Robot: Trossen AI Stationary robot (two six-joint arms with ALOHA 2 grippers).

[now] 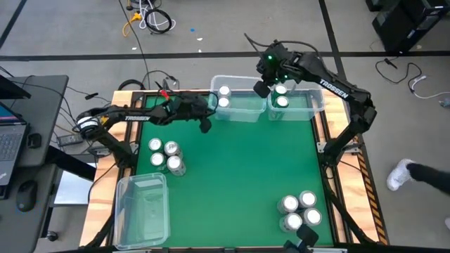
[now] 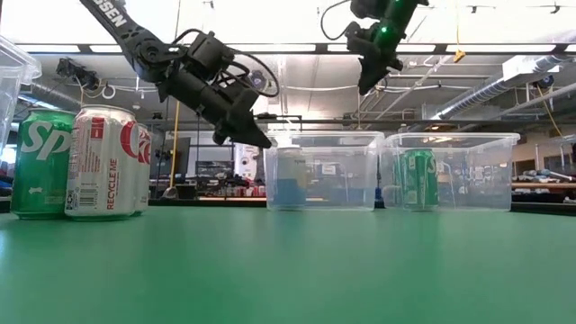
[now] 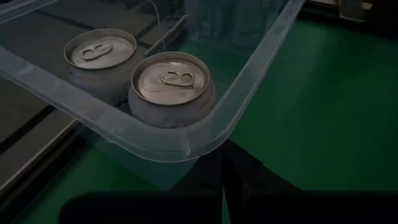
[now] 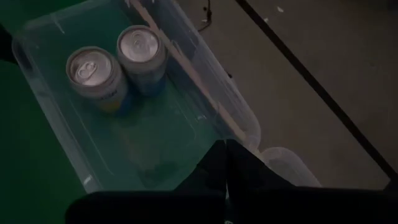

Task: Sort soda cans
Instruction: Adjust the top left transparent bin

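While both tools were closed with nothing between their fingers, the soda cans were found spread over the green tabletop [image 1: 232, 176] and two clear bins at its far edge. The left tool [image 1: 204, 126] was held just beside the left far bin [image 1: 242, 112], at the corner where two silver-topped cans [image 1: 224, 97] stood side by side; in the left wrist view these cans [image 3: 171, 87] were seen touching each other against the bin wall. The right tool [image 1: 261, 90] was raised above the right end of the left far bin, next to the right far bin [image 1: 309, 105], in which two green cans [image 1: 281, 95] were placed. Four cans [image 1: 164, 154] were grouped on the left of the tabletop, a green Sprite can [image 2: 40, 162] and a silver-and-red can [image 2: 106, 162] among them. Four more cans [image 1: 299, 211] were clustered near the front right corner. A third clear bin [image 1: 144, 207] was set at the front left.
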